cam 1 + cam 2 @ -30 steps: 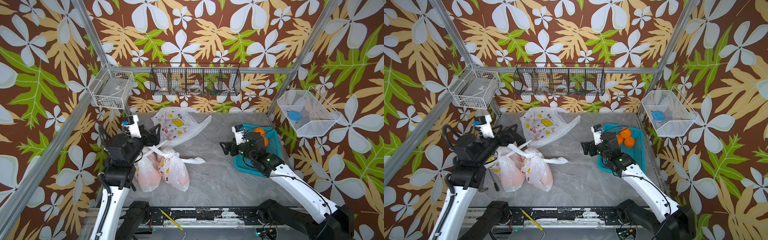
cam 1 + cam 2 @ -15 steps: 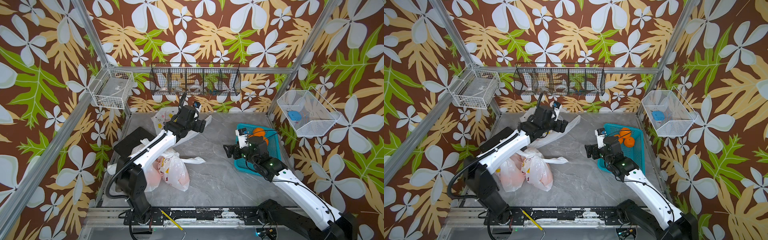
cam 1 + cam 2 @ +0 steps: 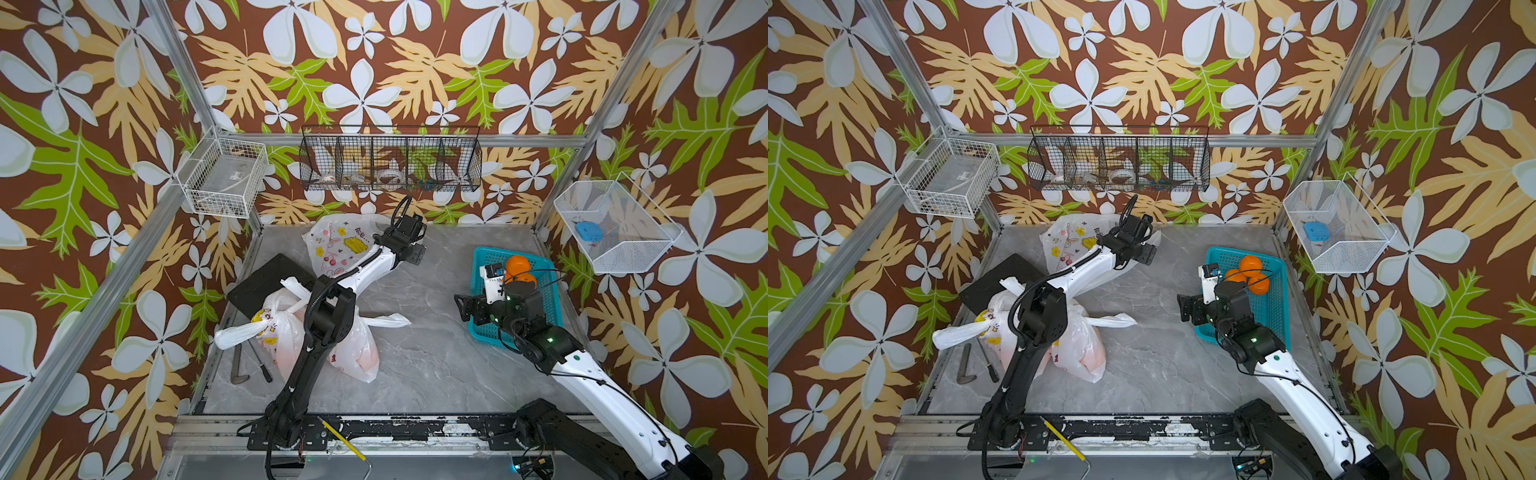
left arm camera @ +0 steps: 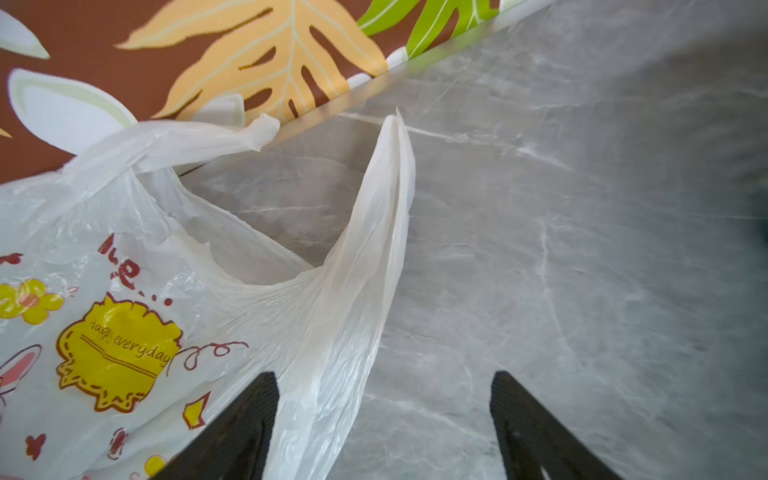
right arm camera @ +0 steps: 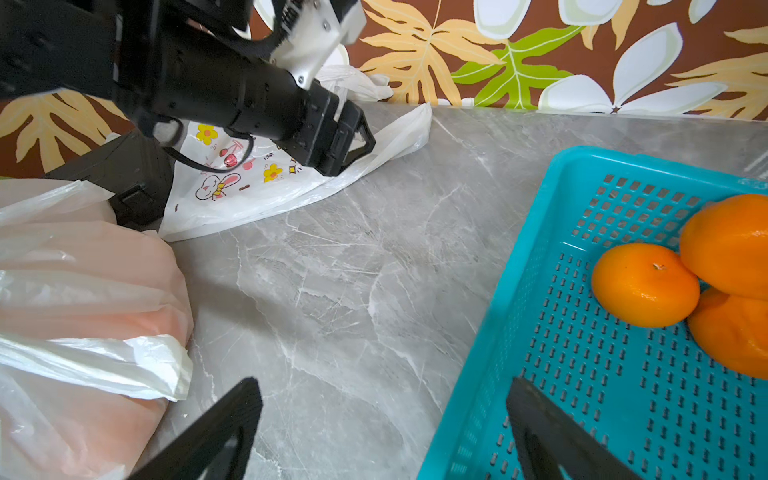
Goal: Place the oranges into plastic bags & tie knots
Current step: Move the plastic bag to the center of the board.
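Thin film, glossy peel, polished stone look

We see the plastic bags (image 4: 124, 291) as thin, translucent, crinkled film with a soft sheen; the oranges (image 5: 646, 284) are glossy and finely dimpled, the teal basket (image 5: 552, 374) smooth perforated plastic, and the bench (image 3: 436, 365) a smooth grey marble-look surface, faintly shiny.

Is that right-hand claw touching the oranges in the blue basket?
Apart. The right wrist view shows the right gripper open, with bare basket floor between it and the oranges.
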### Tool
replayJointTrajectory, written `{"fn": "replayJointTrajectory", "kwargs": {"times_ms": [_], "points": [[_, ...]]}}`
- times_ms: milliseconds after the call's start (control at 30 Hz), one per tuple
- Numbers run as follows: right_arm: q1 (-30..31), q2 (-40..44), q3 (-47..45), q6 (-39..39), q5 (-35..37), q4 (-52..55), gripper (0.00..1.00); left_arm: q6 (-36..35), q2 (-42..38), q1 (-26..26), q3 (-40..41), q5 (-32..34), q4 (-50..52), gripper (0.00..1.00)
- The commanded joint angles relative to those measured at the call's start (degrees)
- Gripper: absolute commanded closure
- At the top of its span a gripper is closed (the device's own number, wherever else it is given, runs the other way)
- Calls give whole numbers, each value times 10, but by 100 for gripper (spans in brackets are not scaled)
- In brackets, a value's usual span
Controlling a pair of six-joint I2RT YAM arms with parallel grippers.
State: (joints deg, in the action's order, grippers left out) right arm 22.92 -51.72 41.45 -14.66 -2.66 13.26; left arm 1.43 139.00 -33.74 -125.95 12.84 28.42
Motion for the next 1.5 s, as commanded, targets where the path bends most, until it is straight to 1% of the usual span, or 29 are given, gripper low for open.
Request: {"fn": "replayJointTrajectory", "kwargs": {"times_ms": [0, 200, 300, 367, 433, 533, 600, 667, 733, 767, 867, 967, 1100, 1233, 1367, 1467], "points": [[-1, 5, -3, 8, 9, 5, 5, 25, 24, 17, -9, 6, 6, 18], [-2, 4, -12, 6, 7, 2, 5, 26, 55, 29, -10, -13, 1, 20], [-2, 1, -15, 4, 7, 0, 5, 23, 68, 30, -15, -16, -1, 24], [-2, 0, -14, 3, 6, 0, 5, 25, 74, 32, -17, -19, -5, 33], [-2, 2, -14, 3, 7, 1, 5, 26, 79, 33, -21, -21, -11, 50], [-2, 7, -13, 5, 11, 7, 6, 20, 84, 33, -21, -3, -18, 67], [-2, 12, -14, 6, 13, 11, 6, 13, 86, 33, -20, 7, -21, 75], [-2, 18, -13, 8, 17, 15, 6, 4, 87, 34, -18, 6, -24, 86], [-3, 24, -14, 10, 21, 19, 6, -4, 82, 33, -8, 1, -26, 100], [-3, 26, -13, 11, 22, 20, 6, -7, 77, 34, 1, -2, -28, 100], [-16, 34, -7, 14, 10, 27, 6, -25, 25, 24, 73, -3, -62, 100], [-57, 43, -1, 14, -40, 30, 6, -54, -67, 8, 197, -1, -133, 100], [-133, 51, 8, 20, -106, 37, 6, -68, -201, -13, 355, -15, -212, 100], [-205, 46, 22, 34, -161, 50, 7, -76, -321, -32, 496, -22, -240, 100], [-242, 34, 27, 42, -183, 55, 7, -68, -418, -54, 626, -29, -265, 100], [-253, 22, 27, 43, -187, 55, 7, -55, -485, -67, 704, -54, -288, 100]]}}
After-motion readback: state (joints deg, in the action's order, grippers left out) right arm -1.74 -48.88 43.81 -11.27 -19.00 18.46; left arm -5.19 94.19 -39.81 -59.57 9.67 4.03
